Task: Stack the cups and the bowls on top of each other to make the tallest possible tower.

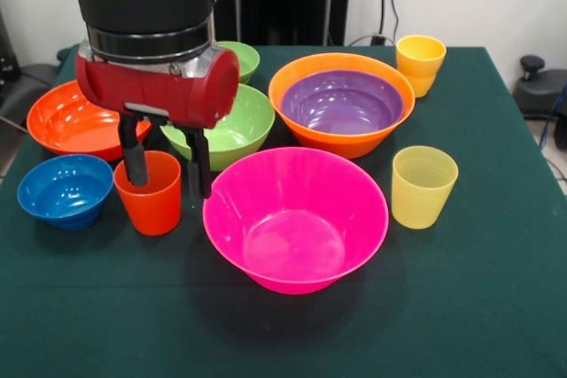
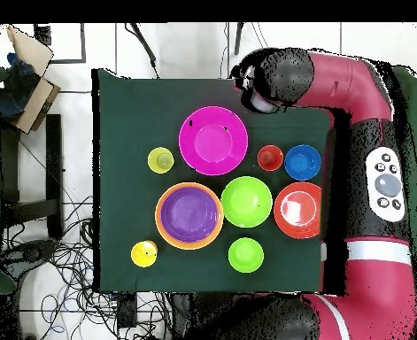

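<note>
My gripper [image 1: 168, 174] is open and hangs high in front of the red-orange cup [image 1: 149, 194]. Both fingers are well above the cup's mouth. The cup stands upright between the small blue bowl [image 1: 65, 188] and the large pink bowl [image 1: 297, 219]. The shallow purple bowl [image 1: 341, 99] sits nested in the large orange bowl [image 1: 354, 143]. The medium green bowl [image 1: 235, 126], small green bowl [image 1: 244, 57] and red-orange bowl [image 1: 71, 117] stand singly behind. A yellow cup [image 1: 420, 61] is far right, a paler one [image 1: 423, 185] nearer.
The arm's thick black and red wrist [image 1: 159, 86] hides part of the green and red-orange bowls. In the overhead view the arm [image 2: 362, 106] reaches over the green table's [image 2: 123, 115] right side, and a cardboard box [image 2: 30, 62] sits off its top left corner.
</note>
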Motion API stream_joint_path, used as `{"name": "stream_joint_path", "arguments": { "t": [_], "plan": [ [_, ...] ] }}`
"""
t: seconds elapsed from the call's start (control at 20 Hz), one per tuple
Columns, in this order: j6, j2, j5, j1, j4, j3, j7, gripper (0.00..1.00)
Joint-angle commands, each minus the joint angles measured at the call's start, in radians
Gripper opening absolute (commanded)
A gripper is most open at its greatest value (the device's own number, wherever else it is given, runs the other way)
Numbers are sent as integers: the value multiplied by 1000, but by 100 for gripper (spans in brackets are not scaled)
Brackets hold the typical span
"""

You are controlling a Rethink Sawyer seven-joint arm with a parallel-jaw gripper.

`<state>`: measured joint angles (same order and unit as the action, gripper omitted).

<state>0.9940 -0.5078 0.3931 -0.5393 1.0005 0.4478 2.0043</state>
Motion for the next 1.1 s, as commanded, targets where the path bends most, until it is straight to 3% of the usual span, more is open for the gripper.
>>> {"name": "stream_joint_path", "arguments": {
  "t": [0.05, 0.7, 1.1],
  "plan": [
    [-49, -27, 36, 31, 185, -64, 9, 100],
    [-257, -52, 37, 37, 351, -103, 71, 100],
    [-378, -28, 66, 83, 352, -176, 115, 100]
  ]
}}
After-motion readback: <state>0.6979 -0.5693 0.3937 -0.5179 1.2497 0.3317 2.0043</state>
